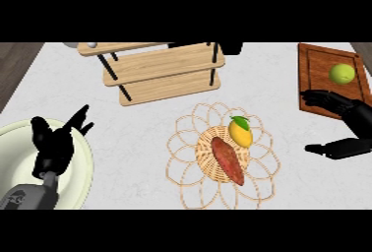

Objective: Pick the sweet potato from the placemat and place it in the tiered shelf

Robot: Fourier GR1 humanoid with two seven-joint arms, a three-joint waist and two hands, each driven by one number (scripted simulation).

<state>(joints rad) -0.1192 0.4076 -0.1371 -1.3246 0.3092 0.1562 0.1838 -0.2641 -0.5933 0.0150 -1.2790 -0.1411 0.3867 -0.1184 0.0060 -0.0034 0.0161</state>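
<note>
The sweet potato [227,160], long and reddish-brown, lies on the woven wicker placemat [190,147] in the middle of the counter, next to a yellow mango [241,133]. The wooden tiered shelf [166,69] stands at the back, left of centre, with bare boards. My right hand [347,123] is at the right edge, fingers and thumb spread apart, well to the right of the placemat and holding nothing. My left hand [52,143] rests open at the left, fingers up, over a plate.
A pale green plate [83,167] lies at the lower left under my left hand. A wooden cutting board [320,74] with a green lime [342,73] sits at the back right, just behind my right hand.
</note>
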